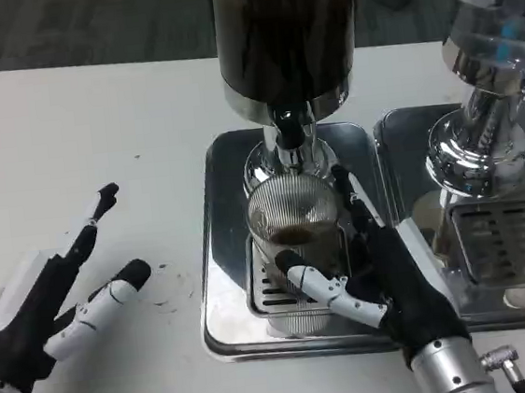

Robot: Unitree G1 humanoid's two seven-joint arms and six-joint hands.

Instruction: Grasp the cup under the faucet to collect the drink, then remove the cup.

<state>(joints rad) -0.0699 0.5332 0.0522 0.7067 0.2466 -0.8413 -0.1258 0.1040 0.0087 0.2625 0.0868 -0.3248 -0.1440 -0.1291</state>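
A ribbed clear cup [294, 234] with a little dark drink in it stands on the drip grille, right below the faucet [290, 135] of the dark drink dispenser [285, 34]. My right hand [384, 282] is at the cup's right side, thumb across the cup's front and fingers [351, 192] reaching past its right wall. Whether it grips the cup tightly I cannot tell. My left hand [53, 303] is held open above the white table to the left, fingers spread, holding nothing.
The cup's steel drip tray [224, 257] sits mid-table. A second dispenser [491, 50] with its own tray and grille [512, 245] stands at the right. Small dark specks and a faint ring mark the table near my left hand.
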